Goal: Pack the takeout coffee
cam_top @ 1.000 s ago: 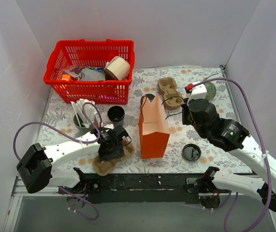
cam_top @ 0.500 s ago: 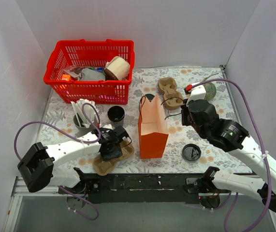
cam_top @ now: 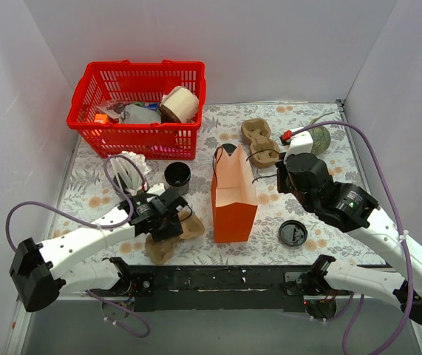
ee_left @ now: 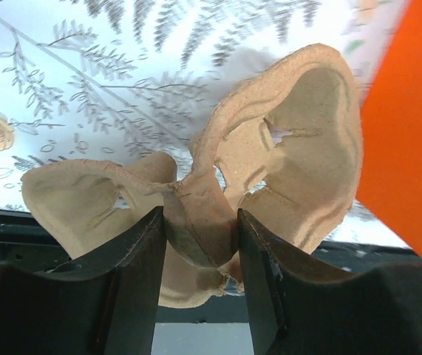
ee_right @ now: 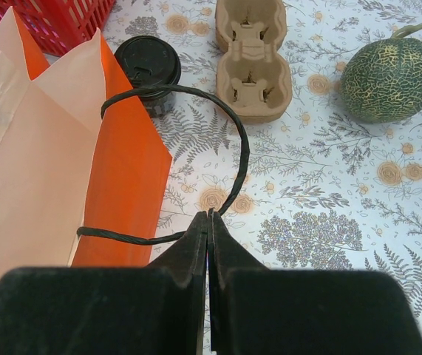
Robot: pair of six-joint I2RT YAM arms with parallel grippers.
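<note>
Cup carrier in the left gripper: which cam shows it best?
Left wrist: the cup carrier fills the frame, with the left gripper pinching its middle ridge. Top external shows it small, partly under the gripper. Right wrist shows only the other carrier.

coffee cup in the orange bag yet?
No. In the top view the black coffee cup stands on the table left of the orange bag, outside it.
</note>
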